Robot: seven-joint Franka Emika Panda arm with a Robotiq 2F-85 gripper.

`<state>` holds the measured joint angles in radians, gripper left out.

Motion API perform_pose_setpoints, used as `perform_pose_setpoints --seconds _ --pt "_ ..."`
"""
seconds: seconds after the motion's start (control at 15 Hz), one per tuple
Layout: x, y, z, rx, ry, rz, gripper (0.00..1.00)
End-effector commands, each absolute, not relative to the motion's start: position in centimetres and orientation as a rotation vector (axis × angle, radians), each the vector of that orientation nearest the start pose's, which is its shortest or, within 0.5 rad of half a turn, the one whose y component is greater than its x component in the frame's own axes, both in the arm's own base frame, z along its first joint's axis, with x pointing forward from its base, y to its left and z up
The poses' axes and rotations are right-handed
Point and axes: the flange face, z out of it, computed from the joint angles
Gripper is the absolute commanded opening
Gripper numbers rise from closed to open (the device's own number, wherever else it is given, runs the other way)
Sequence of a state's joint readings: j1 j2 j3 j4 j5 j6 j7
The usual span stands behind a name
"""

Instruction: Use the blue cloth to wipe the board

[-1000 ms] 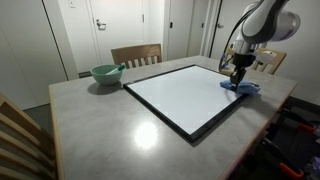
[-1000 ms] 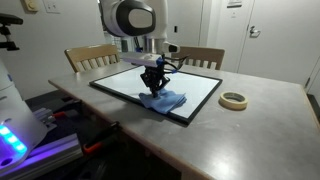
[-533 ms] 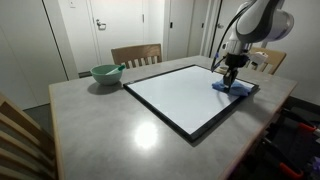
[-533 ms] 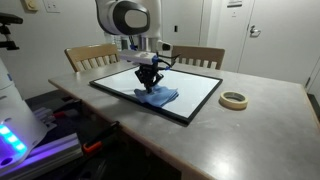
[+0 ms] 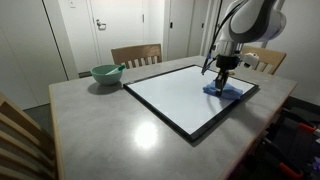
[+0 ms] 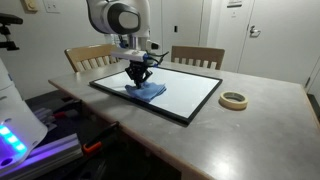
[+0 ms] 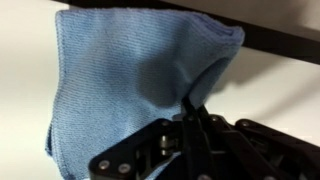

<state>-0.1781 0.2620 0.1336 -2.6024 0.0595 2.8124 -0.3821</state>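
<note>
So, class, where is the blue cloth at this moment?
In an exterior view the blue cloth lies on the board, at the end away from the green bowl, pinched in the gripper.

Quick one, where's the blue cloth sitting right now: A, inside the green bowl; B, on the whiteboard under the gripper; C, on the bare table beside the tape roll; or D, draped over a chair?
B: the blue cloth lies on the board with the gripper down on it, well apart from the green bowl and the tape roll.
</note>
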Motion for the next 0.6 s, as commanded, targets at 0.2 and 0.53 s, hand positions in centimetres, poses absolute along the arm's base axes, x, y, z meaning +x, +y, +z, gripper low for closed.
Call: perform_pose_setpoints --seconds 0.2,0.53 --pt "42.8 4.1 14.8 -3.005 -0.419 0.143 0.01" --pt "42.9 8.3 14.6 -2.998 -0.435 0.169 0.01"
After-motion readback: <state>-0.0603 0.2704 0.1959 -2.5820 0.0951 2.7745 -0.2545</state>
